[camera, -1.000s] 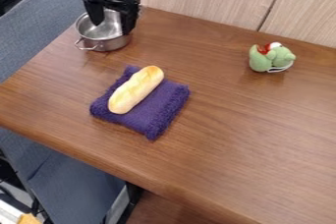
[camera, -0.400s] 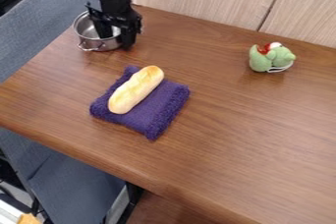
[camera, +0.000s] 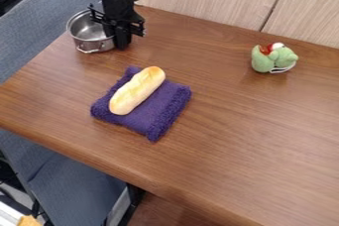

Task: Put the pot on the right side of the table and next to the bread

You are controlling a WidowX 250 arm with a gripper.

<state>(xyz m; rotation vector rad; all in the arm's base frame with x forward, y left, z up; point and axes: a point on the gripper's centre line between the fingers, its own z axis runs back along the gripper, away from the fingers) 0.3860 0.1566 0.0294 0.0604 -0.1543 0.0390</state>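
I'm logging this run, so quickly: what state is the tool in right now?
Tool: looks closed on the side wall of the pot.

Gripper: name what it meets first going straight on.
Pointing down at the pot's side, the gripper would probably meet the table first; depth is unclear, so perhaps the pot's rim.
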